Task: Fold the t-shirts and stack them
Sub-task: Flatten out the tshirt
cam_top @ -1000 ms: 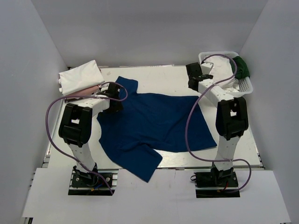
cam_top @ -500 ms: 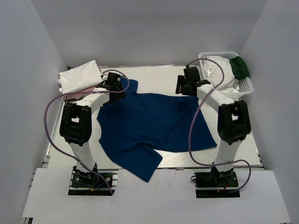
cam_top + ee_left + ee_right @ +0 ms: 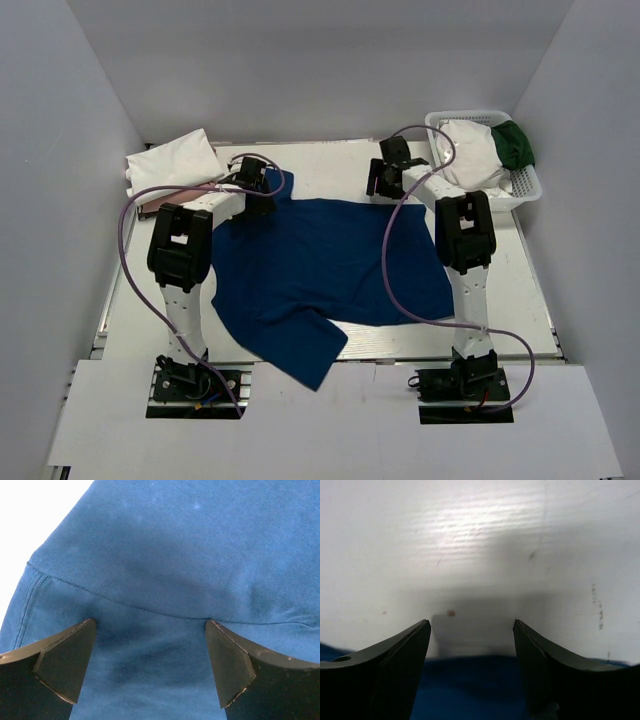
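Note:
The royal-blue t-shirt lies spread on the table, one part hanging over the near edge. My left gripper is open right over its far left sleeve; the left wrist view shows blue cloth and a seam between the spread fingers. My right gripper is open at the shirt's far right edge; the right wrist view shows the blue hem low between the fingers and bare table beyond. A folded white shirt lies far left on a pale pink one. White and dark green shirts sit in the basket.
The white lattice basket stands at the far right corner. White enclosure walls stand on three sides. The white table shows bare behind the blue shirt. Purple cables loop off both arms.
Both arms have swung inward, the left one also farther back. The left gripper moved right onto the blue shirt's far left part; the right gripper moved left from the basket to the shirt's far edge.

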Controlling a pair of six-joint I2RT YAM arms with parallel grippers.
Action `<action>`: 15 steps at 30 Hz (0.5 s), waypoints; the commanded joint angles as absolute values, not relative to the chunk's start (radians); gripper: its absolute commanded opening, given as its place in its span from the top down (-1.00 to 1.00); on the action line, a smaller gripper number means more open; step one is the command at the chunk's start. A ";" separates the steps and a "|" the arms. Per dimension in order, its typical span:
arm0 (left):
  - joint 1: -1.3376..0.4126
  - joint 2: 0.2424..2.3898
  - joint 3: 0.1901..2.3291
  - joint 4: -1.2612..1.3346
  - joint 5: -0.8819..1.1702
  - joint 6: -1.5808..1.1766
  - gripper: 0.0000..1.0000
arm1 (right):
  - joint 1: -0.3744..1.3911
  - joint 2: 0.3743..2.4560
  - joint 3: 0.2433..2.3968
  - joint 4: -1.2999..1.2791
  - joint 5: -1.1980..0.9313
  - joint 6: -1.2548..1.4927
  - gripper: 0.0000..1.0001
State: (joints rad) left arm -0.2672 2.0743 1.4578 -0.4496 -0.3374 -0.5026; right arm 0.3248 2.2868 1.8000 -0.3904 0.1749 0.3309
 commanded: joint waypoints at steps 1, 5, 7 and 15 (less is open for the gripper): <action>-0.259 2.074 1.459 -0.509 -0.408 -0.511 -1.00 | 0.272 2.361 1.847 -0.483 0.218 0.390 -0.48; -0.259 2.074 1.450 -0.529 -0.440 -0.511 -1.00 | 0.233 2.382 1.911 -0.493 0.184 0.381 -0.45; -0.259 2.074 1.450 -0.555 -0.480 -0.511 -1.00 | 0.235 2.344 1.893 -0.471 0.143 0.333 -0.41; -0.221 2.095 1.491 -0.566 -0.555 -0.488 -1.00 | 0.239 2.152 1.651 -0.339 -0.086 0.028 -0.41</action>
